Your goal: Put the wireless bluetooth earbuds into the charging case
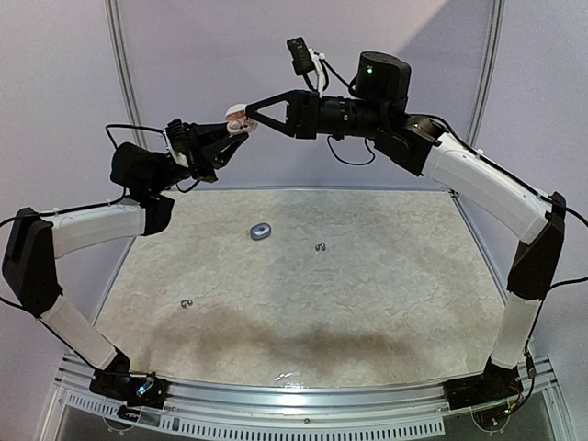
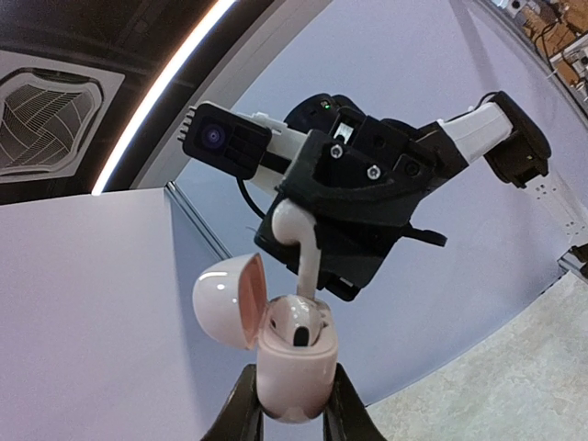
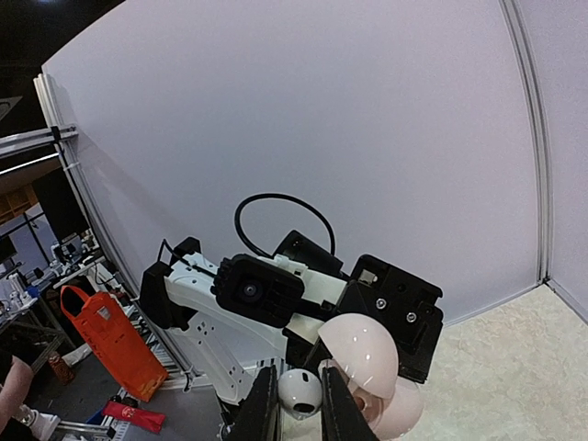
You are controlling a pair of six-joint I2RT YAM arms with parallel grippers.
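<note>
Both arms are raised high above the table, tips meeting. My left gripper (image 2: 294,406) (image 1: 230,131) is shut on the pinkish-white charging case (image 2: 296,372) (image 1: 238,118), held upright with its lid (image 2: 228,299) swung open to the left. One whitish earbud (image 2: 303,323) sits in the case. My right gripper (image 3: 299,404) (image 1: 250,114) is shut on the head of a second whitish earbud (image 3: 300,392) (image 2: 296,230). Its stem points down into the case's other slot. Two pairs of tiny dark earbud pieces (image 1: 321,246) (image 1: 187,303) lie on the table.
A small blue-grey case (image 1: 261,231) lies closed on the speckled table (image 1: 367,294), left of centre, far below the grippers. White walls stand behind and to the sides. A metal rail (image 1: 303,400) runs along the near edge between the arm bases.
</note>
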